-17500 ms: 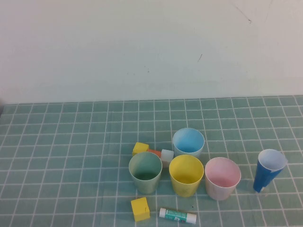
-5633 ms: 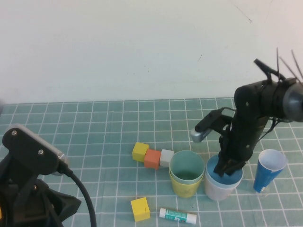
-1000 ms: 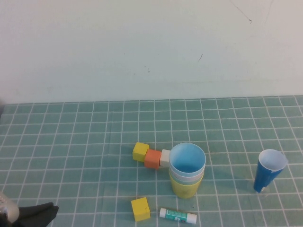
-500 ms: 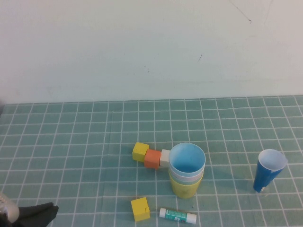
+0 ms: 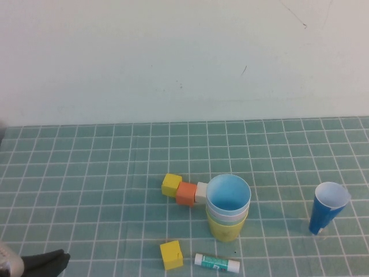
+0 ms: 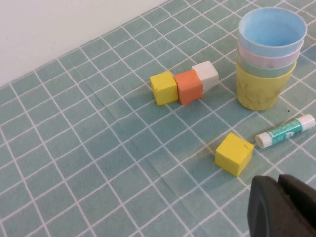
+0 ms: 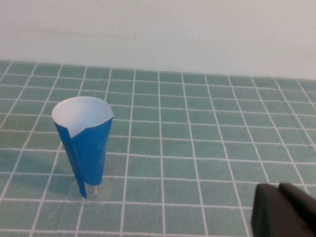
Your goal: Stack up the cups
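**All four cups nested, both arms drawn back to the near edge**

The four short, wide, tapered plastic cups stand as one upright stack [image 5: 228,209] a little right of the middle of the green gridded bench [image 5: 86,173], closer to its near edge than to the wall. The pastel yellow cup [image 5: 225,229] is at the bottom on the mat, with thin bands of pastel green and pink showing above its rim in the left wrist view, and the light blue cup [image 5: 229,194] sits on top, mouth up. The stack's long axis is vertical.

From the left gripper [image 6: 284,207], which sits at the near left corner of the bench, the stack lies away toward the far right, well apart. Its fingers are pressed together. The right gripper [image 7: 284,210] is low by the near right corner, out of the high view, and its fingers are pressed together too. Neither holds anything that shows.

Judging by the layout, the stacking looks finished and no cup is left standing alone.

A tall, narrow dark blue paper cone cup with a white inside [image 5: 327,208] stands apart toward the right edge, nearer the right arm. Just left of the stack is a row of small yellow, orange and white blocks [image 5: 185,191]. A loose yellow cube [image 5: 171,254] and a white-and-green glue stick [image 5: 216,263] lie near the front edge.
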You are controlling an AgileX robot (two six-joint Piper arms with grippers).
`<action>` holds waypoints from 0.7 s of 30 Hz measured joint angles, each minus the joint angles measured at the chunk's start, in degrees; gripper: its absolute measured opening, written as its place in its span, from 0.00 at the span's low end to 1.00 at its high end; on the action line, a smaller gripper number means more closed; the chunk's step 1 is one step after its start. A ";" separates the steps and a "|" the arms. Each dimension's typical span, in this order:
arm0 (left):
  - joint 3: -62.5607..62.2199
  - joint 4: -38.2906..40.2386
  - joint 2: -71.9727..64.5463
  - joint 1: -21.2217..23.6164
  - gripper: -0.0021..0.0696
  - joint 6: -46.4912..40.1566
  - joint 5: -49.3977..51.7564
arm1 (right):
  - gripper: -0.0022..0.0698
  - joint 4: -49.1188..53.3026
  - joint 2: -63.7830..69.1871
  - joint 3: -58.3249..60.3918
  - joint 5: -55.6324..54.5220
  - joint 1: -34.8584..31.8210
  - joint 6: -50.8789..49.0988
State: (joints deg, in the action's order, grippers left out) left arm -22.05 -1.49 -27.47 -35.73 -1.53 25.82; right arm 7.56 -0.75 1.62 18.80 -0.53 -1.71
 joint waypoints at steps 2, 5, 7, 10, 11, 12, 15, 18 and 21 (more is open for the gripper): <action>1.71 -0.66 1.18 0.62 0.03 -0.20 -1.43 | 0.03 0.10 0.00 0.00 0.07 0.00 0.00; 5.70 -0.95 4.93 4.04 0.03 -0.75 -5.16 | 0.03 0.10 0.00 -0.10 0.07 0.00 0.00; 8.58 -0.66 8.64 7.55 0.03 -0.84 -7.13 | 0.03 0.10 0.00 -0.10 0.07 0.00 0.00; 12.34 -0.57 14.44 14.29 0.03 0.86 -8.85 | 0.03 0.10 0.00 -0.10 0.07 0.00 -0.08; 13.49 -0.57 16.51 16.80 0.03 1.06 -9.24 | 0.03 0.10 0.00 -0.10 0.07 0.00 -0.08; 14.32 -0.57 18.11 19.23 0.03 1.53 -9.26 | 0.03 0.10 0.00 -0.10 0.07 0.00 -0.08; 17.13 -0.57 23.66 25.82 0.03 1.86 -9.65 | 0.03 0.10 0.00 -0.10 0.07 0.00 -0.08; 19.43 -0.57 27.12 30.48 0.03 1.97 -9.65 | 0.03 0.10 0.00 -0.10 0.07 0.00 -0.08; 21.52 -0.01 28.02 34.75 0.03 1.97 -9.76 | 0.03 0.10 0.00 -0.10 0.07 0.00 -0.08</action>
State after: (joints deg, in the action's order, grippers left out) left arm -0.52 -1.50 0.54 -0.98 0.43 16.06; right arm 7.66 -0.75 1.52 18.88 -0.53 -1.78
